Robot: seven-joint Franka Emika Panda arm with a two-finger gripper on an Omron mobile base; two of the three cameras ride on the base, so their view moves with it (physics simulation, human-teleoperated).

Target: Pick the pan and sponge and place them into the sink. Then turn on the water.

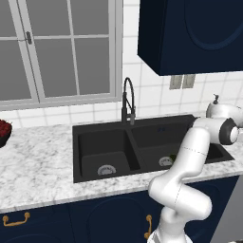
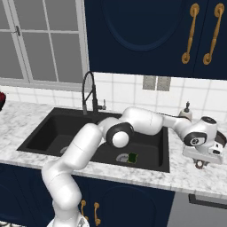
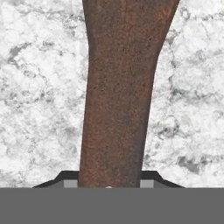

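A black gooseneck faucet (image 2: 90, 93) stands at the upper left of the right base view, behind the sink (image 2: 53, 128), whose two black basins cross the middle of the frame. The sponge (image 2: 132, 157) lies in the right-hand basin, just beside that basin's silver drain (image 2: 122, 157). A soap dispenser (image 2: 186, 111) stands at the back of the marble bench (image 2: 190, 177), right of the sink. A bowl of red fruit (image 1: 4, 130) sits at the far left edge of the left base view. The pincer (image 3: 109, 186) hangs low over the bench at the right of the frame; in the hand view its tips are pressed onto a rusty-brown handle, seemingly of the pan (image 3: 120, 87).
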